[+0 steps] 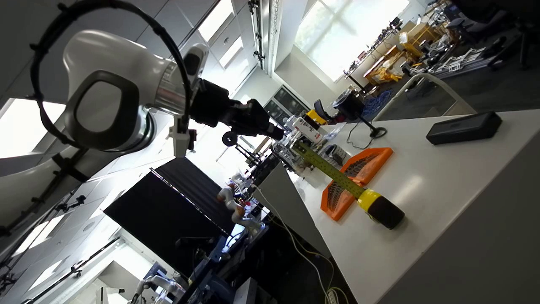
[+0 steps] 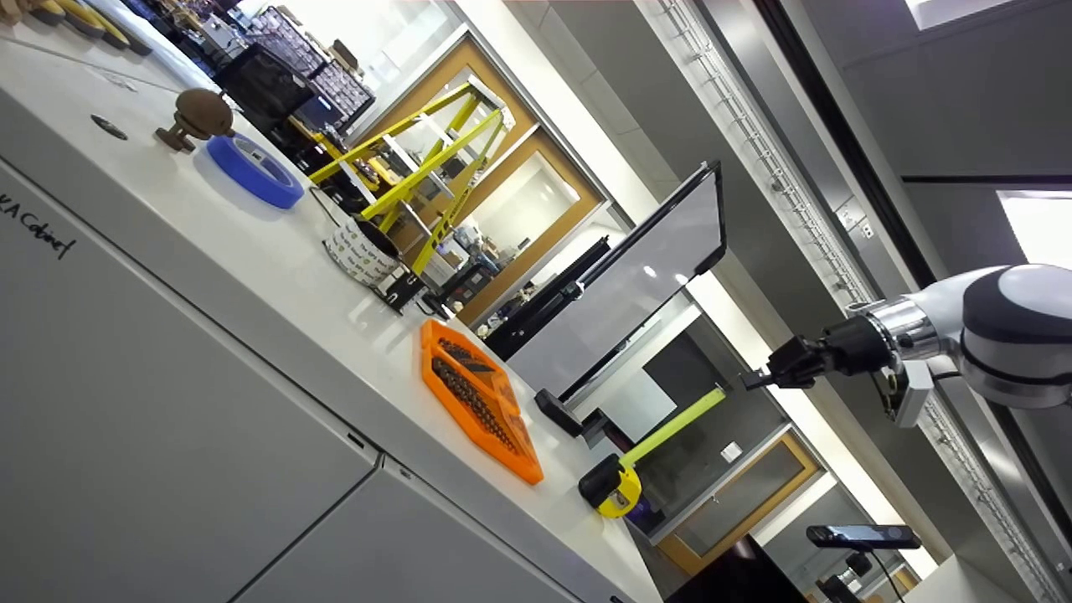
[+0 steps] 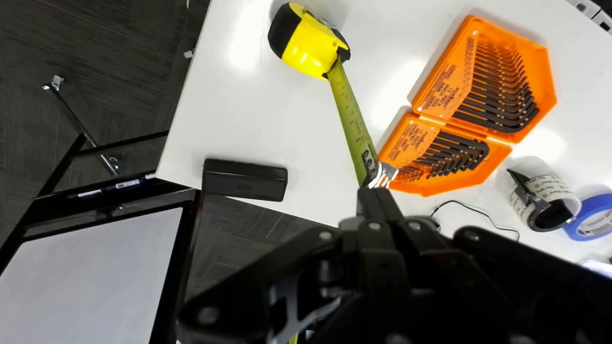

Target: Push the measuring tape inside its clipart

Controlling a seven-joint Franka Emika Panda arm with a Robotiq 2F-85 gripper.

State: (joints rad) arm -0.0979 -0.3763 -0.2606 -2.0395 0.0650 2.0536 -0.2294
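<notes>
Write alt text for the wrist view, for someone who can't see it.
A yellow and black measuring tape sits on a white table, its blade extended toward the closed gripper at the bottom. To the blade's right lies an open orange hex-key case, to its left a black box by the table's edge.

Handwritten "KA Cabinet", starting at the second exterior view's edge, marks the pale cabinet (image 2: 159, 360); "The UPS Store" repeats around the tape roll (image 2: 356, 254); the orange hex-key case (image 3: 540, 71) shows "LONG ARM" and "SERIES".
</notes>
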